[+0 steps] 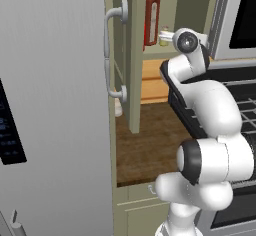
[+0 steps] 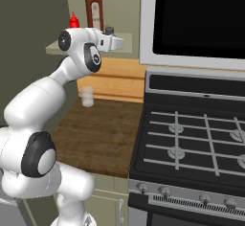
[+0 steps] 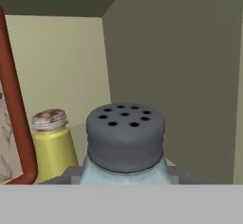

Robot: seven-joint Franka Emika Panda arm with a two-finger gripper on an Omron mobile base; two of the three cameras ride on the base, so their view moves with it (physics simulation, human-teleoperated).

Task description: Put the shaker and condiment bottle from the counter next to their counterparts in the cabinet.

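Note:
My gripper [image 3: 124,175] is shut on the shaker [image 3: 124,142], a pale blue-grey body under a dark grey holed cap, inside the open cabinet [image 1: 134,55]. In the right base view the shaker's cap [image 2: 109,30] shows just above my hand [image 2: 113,38], over the shelf [image 2: 57,48]. Just to its left in the hand view stands the small yellow shaker [image 3: 54,144], and beyond that the tall dark red bottle [image 3: 12,99]. The red condiment bottle [image 2: 73,20] stands on the shelf left of the tall bottle [image 2: 94,9]. I cannot tell whether the shaker rests on the shelf.
The grey fridge [image 1: 50,105] walls off the left. A small pale cup-like thing [image 2: 87,96] stands at the back of the wooden counter [image 2: 95,139]. The stove [image 2: 196,134] lies to the right, with a dark microwave [image 2: 196,19] above it.

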